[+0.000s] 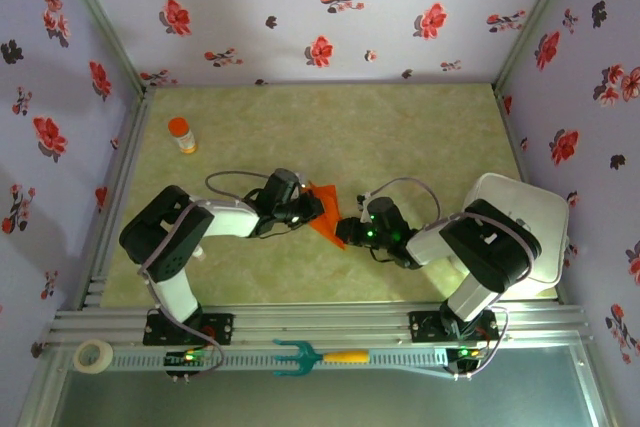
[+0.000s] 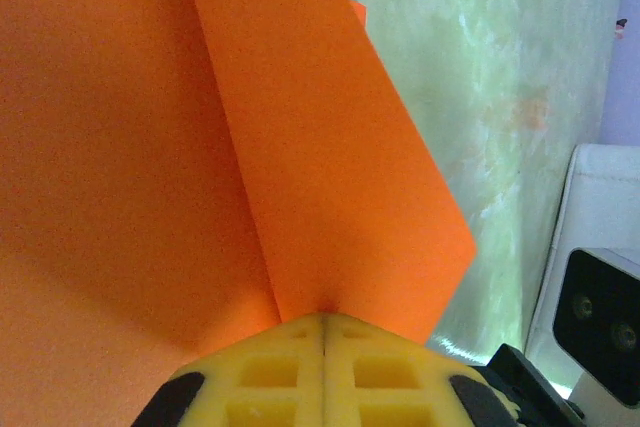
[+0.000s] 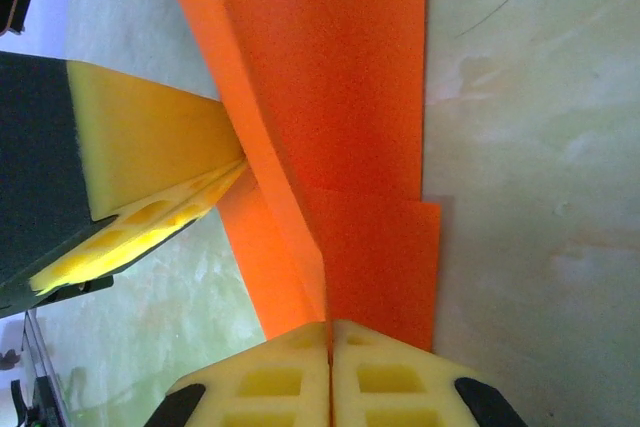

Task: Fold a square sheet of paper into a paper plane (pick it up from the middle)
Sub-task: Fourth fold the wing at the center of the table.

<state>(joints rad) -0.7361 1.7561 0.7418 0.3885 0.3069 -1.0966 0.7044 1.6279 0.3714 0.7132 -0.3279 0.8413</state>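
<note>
The orange-red paper is creased into layered flaps and held between both arms over the middle of the table. My left gripper is shut on its left side; in the left wrist view the yellow fingertips pinch the paper where two flaps meet. My right gripper is shut on the lower right edge; the right wrist view shows its pads closed on a folded ridge of the paper, with the left gripper's yellow finger pressing from the left.
An orange-capped bottle stands at the back left of the green table. A white box sits at the right edge. A teal fork tool with an orange handle and a tape roll lie on the front rail.
</note>
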